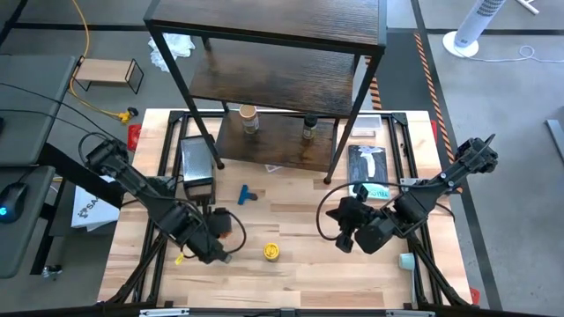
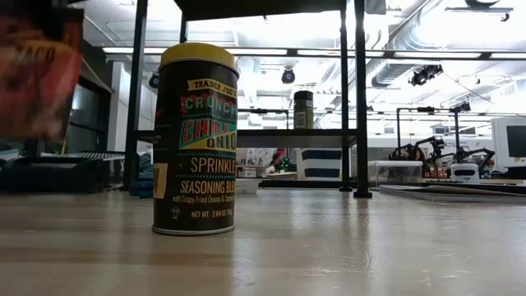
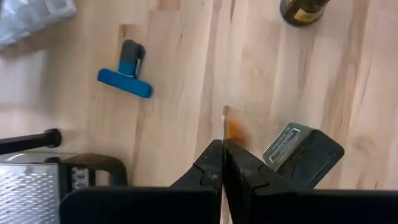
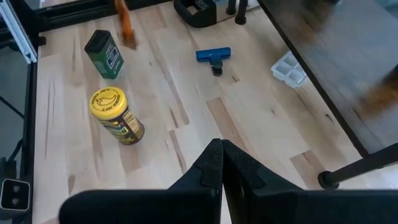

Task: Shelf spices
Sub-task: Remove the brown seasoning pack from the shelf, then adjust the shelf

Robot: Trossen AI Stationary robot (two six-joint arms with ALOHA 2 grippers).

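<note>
The shelf [image 1: 264, 70] stands at the table's far side. A tan-lidded jar [image 1: 249, 119] and a black-lidded jar [image 1: 309, 128] stand on its lowest board. The yellow-lidded jar [image 1: 271, 252] stands upright on the table near the front, and the dark grey box [image 4: 104, 54] stands to its left. My left gripper [image 1: 220, 255] hovers left of the jar, shut on the reddish-brown packet [image 2: 37, 70]. My right gripper [image 1: 340, 233] hangs shut over the table's right half, with nothing between its fingers. My left gripper pinches the packet between its two fingers. The wrist view shows it edge-on as a thin strip [image 3: 225, 121] sticking out past the fingertips. The fingers slant steeply down from above. The packet hangs clear of the table; which edge is held does not show.
A blue T-shaped piece [image 1: 247, 194] lies mid-table. A dark device [image 1: 196, 167] sits by the shelf's left leg, a clear tray [image 4: 289, 67] near the shelf's foot and a dark book [image 1: 368, 163] at the right. Bare wood lies in front of the shelf.
</note>
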